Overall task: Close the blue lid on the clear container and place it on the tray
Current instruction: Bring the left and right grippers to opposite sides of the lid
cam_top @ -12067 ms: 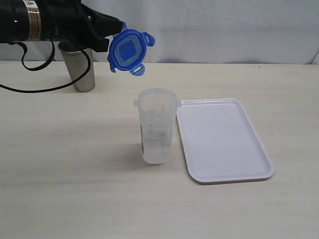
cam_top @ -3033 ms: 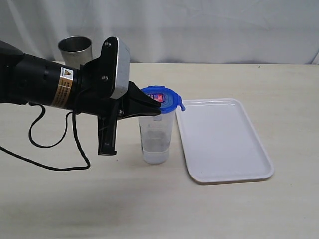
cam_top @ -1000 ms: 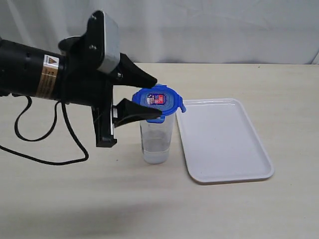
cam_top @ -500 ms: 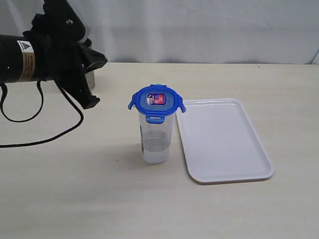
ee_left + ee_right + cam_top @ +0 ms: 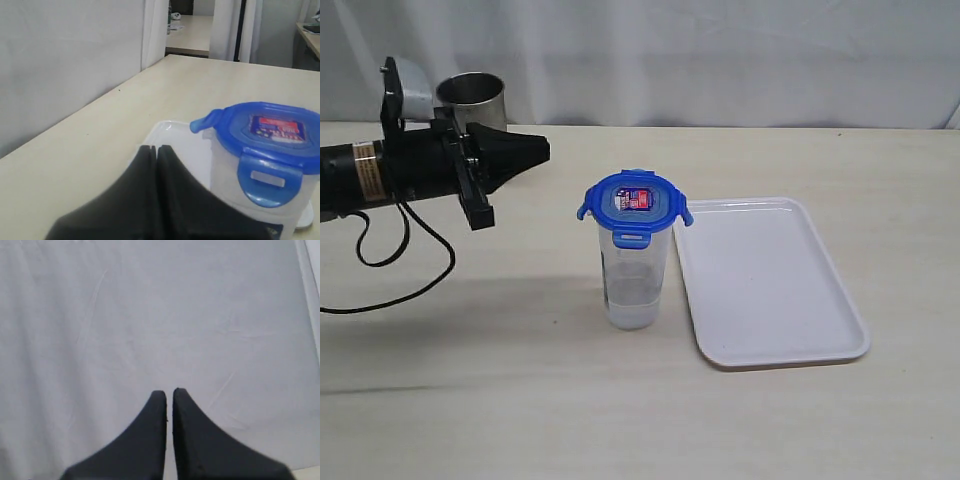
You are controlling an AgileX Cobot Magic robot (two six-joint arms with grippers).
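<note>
Centre frame: blue lid [image 5: 632,204] seated on clear container [image 5: 633,278], standing on worktop [image 5: 470,385] just left of tray [image 5: 765,285], not on it. Upper left: left hand [image 5: 542,152] clenched, empty; right hand [image 5: 169,393] likewise clenched, empty

A pale cream table [image 5: 520,400] is carrying three things. The clear container [image 5: 634,285] is standing upright near its middle. The tray [image 5: 770,290], white and flat, is lying just beside the container on the right. A steel cup [image 5: 472,92] is standing well apart from both, at the back left.
</note>
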